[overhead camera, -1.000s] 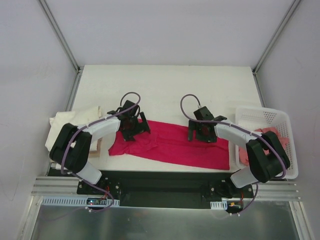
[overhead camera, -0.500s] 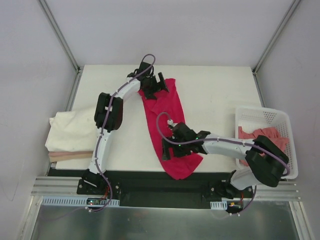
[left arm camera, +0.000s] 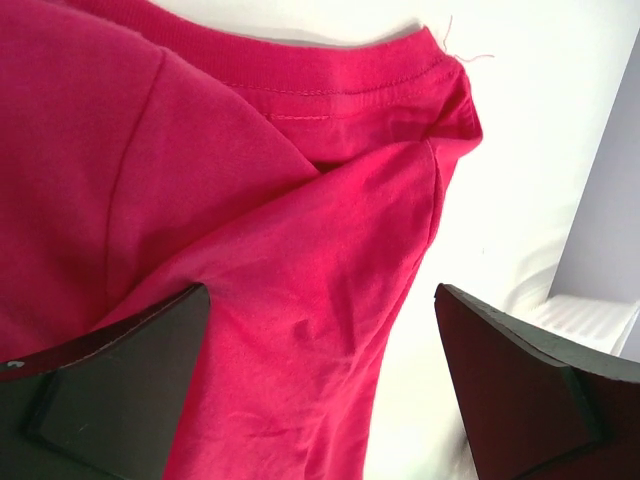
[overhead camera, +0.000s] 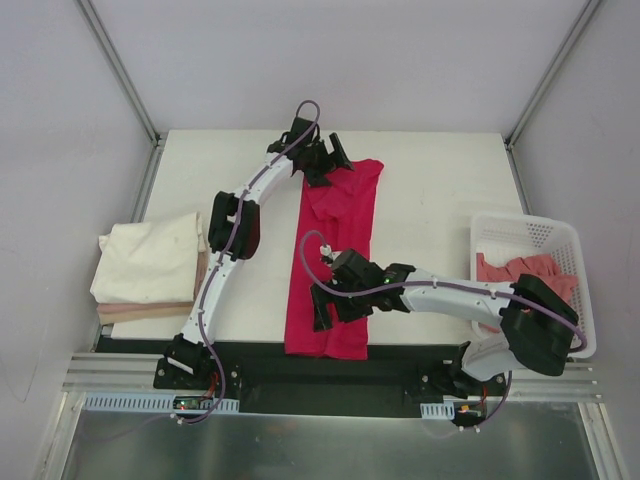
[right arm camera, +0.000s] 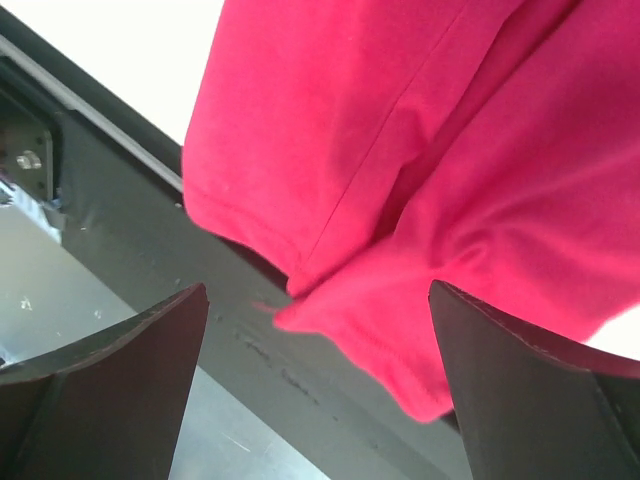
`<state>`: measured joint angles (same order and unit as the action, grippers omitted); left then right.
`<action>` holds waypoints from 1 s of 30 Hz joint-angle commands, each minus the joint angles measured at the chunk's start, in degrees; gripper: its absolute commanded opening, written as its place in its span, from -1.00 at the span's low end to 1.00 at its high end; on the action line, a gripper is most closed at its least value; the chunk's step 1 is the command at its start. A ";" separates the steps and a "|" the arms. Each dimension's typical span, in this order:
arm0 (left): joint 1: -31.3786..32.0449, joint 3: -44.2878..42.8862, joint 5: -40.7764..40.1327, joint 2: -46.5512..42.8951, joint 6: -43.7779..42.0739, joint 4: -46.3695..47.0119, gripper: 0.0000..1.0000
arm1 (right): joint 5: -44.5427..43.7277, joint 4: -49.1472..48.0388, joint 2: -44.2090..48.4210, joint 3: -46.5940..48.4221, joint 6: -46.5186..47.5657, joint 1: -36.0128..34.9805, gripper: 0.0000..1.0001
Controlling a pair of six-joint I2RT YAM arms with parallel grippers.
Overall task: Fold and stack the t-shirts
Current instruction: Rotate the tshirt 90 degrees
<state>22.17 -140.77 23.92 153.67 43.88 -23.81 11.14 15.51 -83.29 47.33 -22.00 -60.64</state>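
Note:
The crimson-pink t-shirt [overhead camera: 340, 250] lies as a long strip running from the far middle of the table to its near edge, where the hem hangs over the black rail. My left gripper [overhead camera: 325, 165] is at the far end, open, with the collar end [left arm camera: 250, 200] beneath and between its fingers [left arm camera: 130, 380]. My right gripper [overhead camera: 325, 308] is at the near end, open, above the hem [right arm camera: 450, 150]. The cream-white t-shirt [overhead camera: 150, 262] lies folded at the left edge. The salmon-pink t-shirt [overhead camera: 525, 275] lies crumpled in the basket.
The white mesh basket [overhead camera: 530, 232] stands at the right edge of the table. A tan layer [overhead camera: 150, 310] shows under the cream shirt. The black rail [right arm camera: 130, 230] and metal frame run along the table's near edge.
The crimson shirt has swung from lying crosswise to lying lengthwise. My left arm reached to the far side, my right arm came to the near edge, and the strip has straightened since half a second ago.

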 commanded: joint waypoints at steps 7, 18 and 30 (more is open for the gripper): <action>-2.83 1.11 -17.58 1.02 11.57 -2.11 0.99 | -11.39 10.58 15.25 0.05 0.20 2.71 0.93; -3.28 -1.18 -13.55 -3.36 7.81 1.66 0.99 | -18.17 15.52 25.01 -4.52 -0.85 8.96 0.93; -0.47 16.38 -6.36 -32.35 -5.47 1.40 0.99 | -11.93 12.09 33.10 -10.67 -1.82 9.49 0.93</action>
<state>20.01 -129.99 13.19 137.73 44.82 -23.22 -4.01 28.88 -51.18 38.41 -22.83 -51.13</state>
